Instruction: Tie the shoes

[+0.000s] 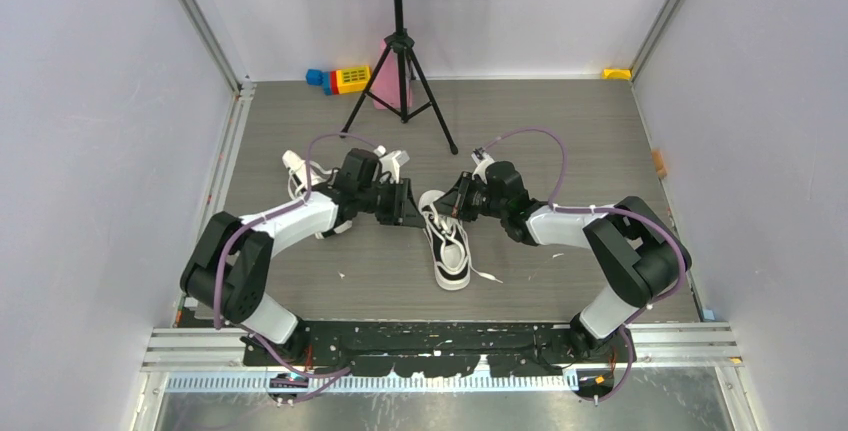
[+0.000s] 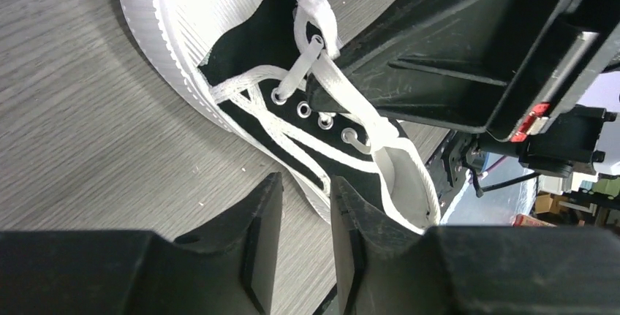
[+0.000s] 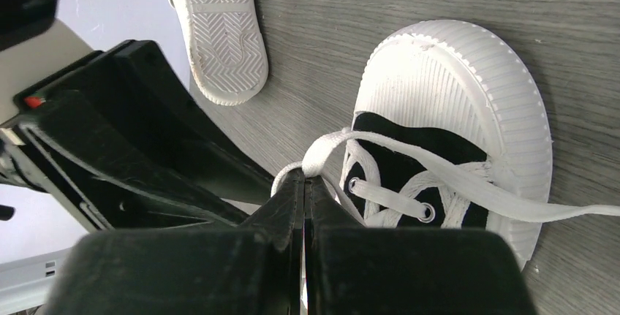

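Shoes: in the top view one sneaker [image 1: 450,251] lies upright on the table [image 1: 560,141], toe toward the far edge, with the left gripper [image 1: 408,205] and right gripper [image 1: 447,201] meeting over the laces near its toe end. It looks light, so a hard pull would likely drag it. The left wrist view shows the left fingers [image 2: 256,234] a little apart with nothing between them, just beside the sneaker's laces. The flat white lace [image 2: 351,103] reads as soft, limp and slippery, best pinched close to the eyelets [image 2: 303,109]. In the right wrist view the right fingers [image 3: 292,205] are pressed together on a loop of that lace, and the other sneaker [image 3: 219,30] shows its sole farther off. No brand or writing is readable in any view.
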